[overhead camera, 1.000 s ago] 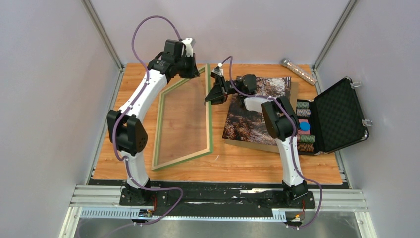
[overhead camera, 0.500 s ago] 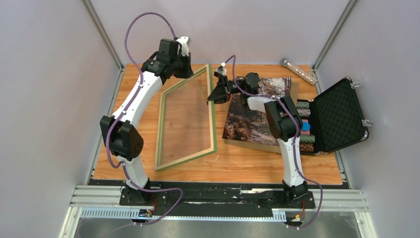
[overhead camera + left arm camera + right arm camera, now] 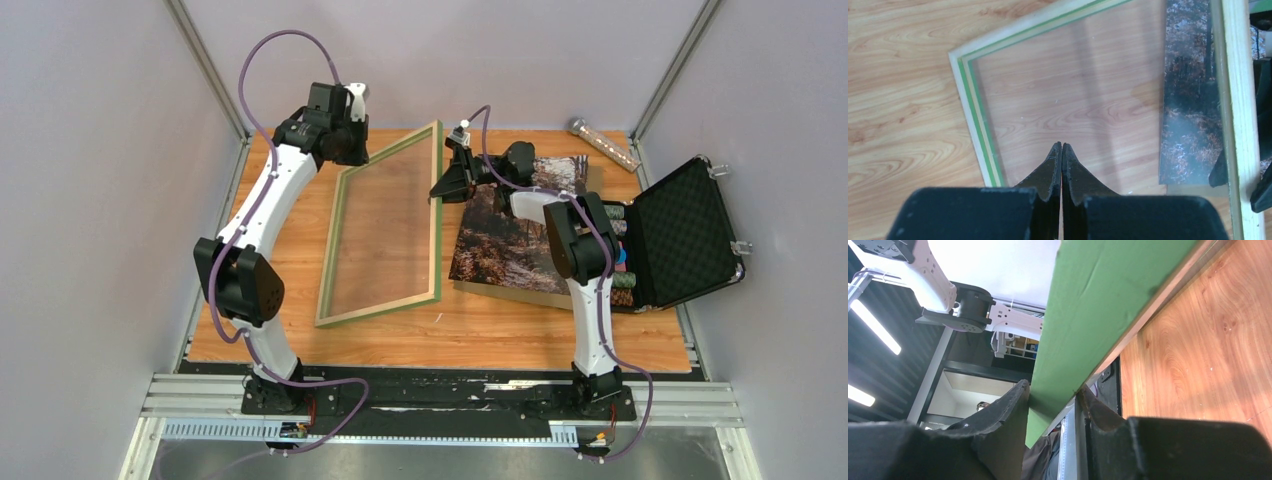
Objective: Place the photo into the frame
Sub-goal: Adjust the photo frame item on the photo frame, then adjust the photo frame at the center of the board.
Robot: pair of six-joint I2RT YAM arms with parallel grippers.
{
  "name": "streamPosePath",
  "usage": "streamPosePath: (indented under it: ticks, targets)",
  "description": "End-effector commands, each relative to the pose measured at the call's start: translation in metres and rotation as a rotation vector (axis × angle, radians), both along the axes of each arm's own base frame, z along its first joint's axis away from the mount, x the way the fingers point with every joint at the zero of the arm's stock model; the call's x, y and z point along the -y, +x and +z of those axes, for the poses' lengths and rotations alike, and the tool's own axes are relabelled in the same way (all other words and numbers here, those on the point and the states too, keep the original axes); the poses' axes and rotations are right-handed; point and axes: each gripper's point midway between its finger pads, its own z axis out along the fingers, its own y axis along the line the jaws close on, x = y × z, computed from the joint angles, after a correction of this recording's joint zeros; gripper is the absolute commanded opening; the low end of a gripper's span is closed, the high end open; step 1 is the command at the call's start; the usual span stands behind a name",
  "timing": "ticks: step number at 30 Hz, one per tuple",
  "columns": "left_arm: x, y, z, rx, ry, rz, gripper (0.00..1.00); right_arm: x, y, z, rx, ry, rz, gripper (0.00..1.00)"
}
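Frame [image 3: 380, 308]: one, centre of the top view, tilted, right rail lifted. Lower-left corner sits low near the table [image 3: 520, 335]. Green shows on the right and near rails, pale wood on the left and far rails.

Right gripper [image 3: 445, 190] pinches the frame's right rail. Its wrist view has the green rail [image 3: 1098, 315] wedged between both fingers [image 3: 1053, 387].

Left gripper [image 3: 350, 140] is at the frame's far-left corner. Its fingers [image 3: 1062, 146] are pressed together with nothing visible between them. I cannot tell whether they touch the frame; glass and a frame corner [image 3: 955, 54] lie beyond.

Photo [image 3: 505, 245]: one, right of centre, face up on one brown backing board [image 3: 520, 293]. The board's edge pokes out along the near and right sides.

Room: a narrow strip of wood separates the frame's right rail from the photo's left edge. Wider wood shows left of the frame and along the table's near edge.

Right edge: one open black case [image 3: 690, 235] holds chips, partly hidden by the right arm. One clear tube [image 3: 603, 143] is at the upper right.
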Motion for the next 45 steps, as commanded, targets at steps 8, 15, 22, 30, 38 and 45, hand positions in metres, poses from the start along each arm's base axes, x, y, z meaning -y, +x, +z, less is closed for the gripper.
streamPosePath:
  ticks: [8,15,22,30,38,45]
  targets:
    - [0.024,-0.016,0.017,0.039,-0.157,-0.093,0.71,0.004,-0.012,0.044,0.229,0.101,-0.017,0.02]
    - [0.024,-0.026,-0.020,-0.051,-0.143,-0.103,1.00,0.005,-0.018,0.060,0.245,0.135,-0.028,0.04]
    - [0.003,-0.042,-0.039,-0.051,-0.083,-0.122,1.00,0.008,-0.026,0.066,0.265,0.132,-0.022,0.03]
    - [-0.028,-0.046,-0.051,-0.056,-0.046,-0.073,1.00,0.009,-0.024,0.045,0.261,0.086,0.009,0.05]
    - [-0.076,-0.041,-0.053,-0.055,-0.012,0.030,1.00,0.017,-0.009,0.017,0.239,0.037,0.015,0.07]
    - [-0.101,-0.041,-0.065,-0.085,0.002,0.076,1.00,0.020,-0.001,-0.002,0.196,0.008,0.007,0.13]
